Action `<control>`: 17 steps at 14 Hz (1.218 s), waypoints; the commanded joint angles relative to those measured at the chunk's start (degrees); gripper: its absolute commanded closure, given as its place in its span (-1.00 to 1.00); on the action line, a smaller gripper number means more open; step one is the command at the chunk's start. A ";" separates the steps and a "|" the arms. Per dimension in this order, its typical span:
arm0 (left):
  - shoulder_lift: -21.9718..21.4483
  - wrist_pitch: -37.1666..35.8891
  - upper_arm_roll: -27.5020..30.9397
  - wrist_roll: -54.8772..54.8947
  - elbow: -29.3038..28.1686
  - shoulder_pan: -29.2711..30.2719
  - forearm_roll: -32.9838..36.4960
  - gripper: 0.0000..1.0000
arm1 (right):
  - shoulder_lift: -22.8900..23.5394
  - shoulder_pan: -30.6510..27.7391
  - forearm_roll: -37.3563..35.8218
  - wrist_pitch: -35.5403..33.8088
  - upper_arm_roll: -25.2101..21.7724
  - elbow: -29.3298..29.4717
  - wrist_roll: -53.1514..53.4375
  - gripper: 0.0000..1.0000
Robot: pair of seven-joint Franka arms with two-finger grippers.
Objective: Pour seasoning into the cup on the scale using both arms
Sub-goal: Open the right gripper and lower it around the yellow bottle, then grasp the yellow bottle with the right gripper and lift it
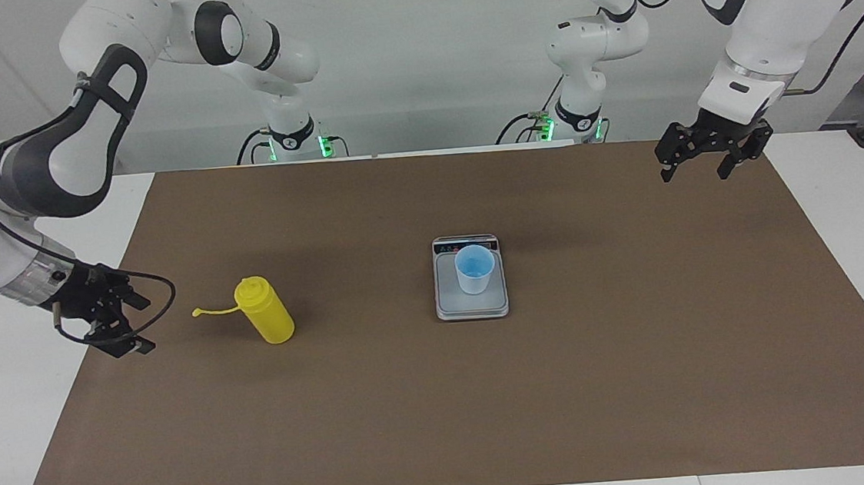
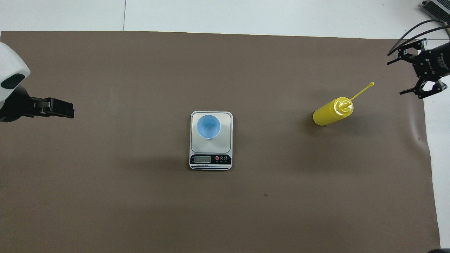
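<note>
My right gripper (image 1: 116, 323) hangs open beside the seasoning (image 1: 265, 310); my left gripper (image 1: 712, 152) waits open; cup (image 1: 474, 268) sits on scale (image 1: 472, 305).

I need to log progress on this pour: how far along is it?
Done: the small light blue plastic cup already stands on the flat silver-grey scale. In hand: nothing; the open right gripper is beside the upright yellow squeeze bottle, and the open left gripper waits. Left: grasping, pouring.
</note>
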 commanded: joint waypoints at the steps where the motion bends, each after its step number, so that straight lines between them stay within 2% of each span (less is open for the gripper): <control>1: -0.63 0.13 0.01 -1.16 -0.74 0.06 -0.81 -1.00 | 0.30 -2.86 5.23 -0.66 0.28 -6.07 0.67 -1.00; 4: -0.63 0.65 0.01 -1.16 -0.83 -0.03 -0.81 -1.00 | 1.79 -2.33 8.48 -0.58 0.36 -8.10 1.55 -1.00; 6: -0.63 0.74 0.01 -1.16 -0.74 -0.03 -0.81 -1.00 | 1.54 -2.08 11.39 0.12 0.36 -11.87 1.55 -1.00; 11: -0.55 0.74 0.01 -1.25 -0.74 -0.03 -0.81 -1.00 | -1.80 -1.02 18.42 2.84 0.62 -21.71 1.64 -1.00; 14: -0.63 0.74 0.01 -1.34 -0.74 -0.03 -0.81 -1.00 | -2.51 0.82 21.50 5.12 0.71 -23.66 2.86 -1.00; 17: -0.54 0.74 0.01 -1.43 -0.74 -0.03 -0.81 -1.00 | -4.00 1.79 23.87 6.45 0.80 -28.04 2.78 -1.00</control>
